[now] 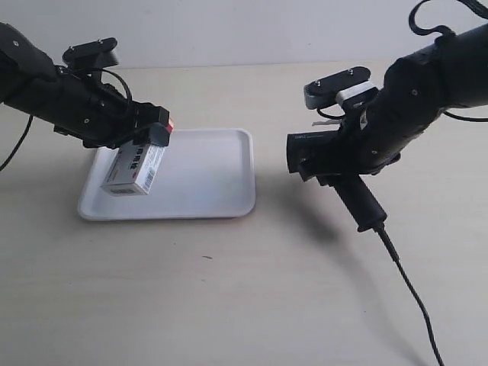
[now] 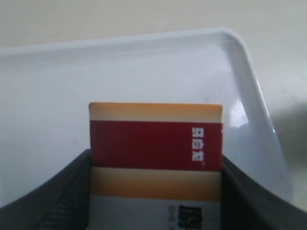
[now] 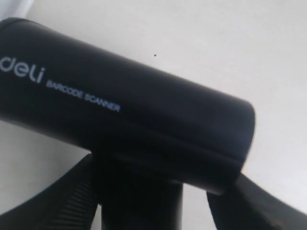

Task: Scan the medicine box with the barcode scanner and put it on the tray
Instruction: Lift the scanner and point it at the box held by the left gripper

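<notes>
The medicine box [image 1: 135,168], white with a red and tan striped end [image 2: 156,143], hangs tilted above the left part of the white tray [image 1: 206,171], barcode side facing out. My left gripper [image 2: 156,191] is shut on it, one finger on each side. The tray's rim [image 2: 259,110] shows beyond the carton. The black barcode scanner [image 1: 335,164] is held off the table to the tray's right, head aimed toward the box, handle slanting down. My right gripper [image 3: 158,196] is shut on the scanner [image 3: 120,110] where head meets handle.
The scanner's thin black cable [image 1: 415,301] trails from the handle across the pale tabletop toward the front right corner. The tray's right half [image 1: 221,175] holds nothing. A small dark speck [image 1: 207,257] lies on the table in front of the tray.
</notes>
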You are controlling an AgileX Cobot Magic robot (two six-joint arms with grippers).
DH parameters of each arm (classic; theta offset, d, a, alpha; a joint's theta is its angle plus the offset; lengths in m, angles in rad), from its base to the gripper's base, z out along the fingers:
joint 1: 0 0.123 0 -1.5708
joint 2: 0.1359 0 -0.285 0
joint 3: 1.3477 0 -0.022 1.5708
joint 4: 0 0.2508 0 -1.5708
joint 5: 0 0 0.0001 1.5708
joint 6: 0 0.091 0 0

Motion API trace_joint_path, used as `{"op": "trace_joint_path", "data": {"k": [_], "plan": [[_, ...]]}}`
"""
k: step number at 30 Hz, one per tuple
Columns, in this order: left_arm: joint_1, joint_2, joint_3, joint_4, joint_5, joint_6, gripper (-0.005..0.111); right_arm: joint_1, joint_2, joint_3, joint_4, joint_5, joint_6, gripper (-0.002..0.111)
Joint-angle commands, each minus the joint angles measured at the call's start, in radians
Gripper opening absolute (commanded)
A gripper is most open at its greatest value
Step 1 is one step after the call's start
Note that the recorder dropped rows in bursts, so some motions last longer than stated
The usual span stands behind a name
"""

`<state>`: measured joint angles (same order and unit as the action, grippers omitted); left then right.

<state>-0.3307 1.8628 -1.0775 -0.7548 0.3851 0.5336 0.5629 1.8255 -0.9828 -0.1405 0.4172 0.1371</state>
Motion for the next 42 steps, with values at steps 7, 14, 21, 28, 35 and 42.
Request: {"op": "trace_joint_path", "data": {"k": [7,14,21,28,35,42], "plan": [[0.0,0.0,-0.015,0.07,0.007,-0.041,0.022,0.153,-0.011,-0.081,-0.378,0.12,0.362,0.002],[0.0,0.0,-0.015,0.07,0.005,-0.041,0.0,0.192,-0.011,-0.113,-0.376,0.164,0.362,0.002],[0.0,0.0,-0.015,0.07,0.001,-0.041,0.0,0.246,-0.007,-0.113,-0.422,0.21,0.405,0.002],[0.0,0.0,-0.015,0.07,0.001,-0.041,0.0,0.246,-0.007,-0.113,-0.497,0.273,0.478,0.002],[0.0,0.0,-0.015,0.07,0.001,-0.041,0.0,0.251,-0.007,-0.113,-0.484,0.235,0.478,0.002],[0.0,0.0,-0.015,0.07,-0.003,-0.041,0.0,0.251,-0.041,-0.143,-0.472,0.237,0.476,0.002]]}}
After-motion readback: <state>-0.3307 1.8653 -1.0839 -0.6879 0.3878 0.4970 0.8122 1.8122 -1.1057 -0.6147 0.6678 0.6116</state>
